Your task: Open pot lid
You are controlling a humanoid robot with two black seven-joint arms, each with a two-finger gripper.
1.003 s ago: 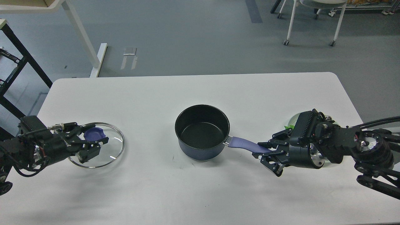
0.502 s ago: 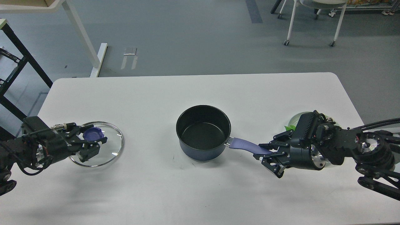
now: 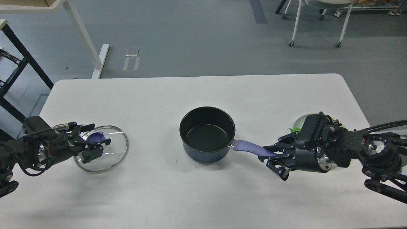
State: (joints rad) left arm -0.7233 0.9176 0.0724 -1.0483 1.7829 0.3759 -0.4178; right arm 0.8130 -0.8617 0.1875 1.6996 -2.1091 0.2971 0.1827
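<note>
Glass lid (image 3: 106, 152), round, steel-rimmed, blue knob (image 3: 94, 138), flat on white table (image 3: 203, 92) at left; left gripper (image 3: 95, 147) low, fingers parted around the knob (contact unclear). Dark round pot (image 3: 206, 135), uncovered and empty, stands mid-table. Right gripper (image 3: 272, 156), reaching in at a slant, clamps its blue handle (image 3: 249, 147).

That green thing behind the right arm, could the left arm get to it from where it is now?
Probably not. The left gripper sits at the glass lid at the table's far left; the green thing lies beyond the pot, behind the right gripper.
</note>
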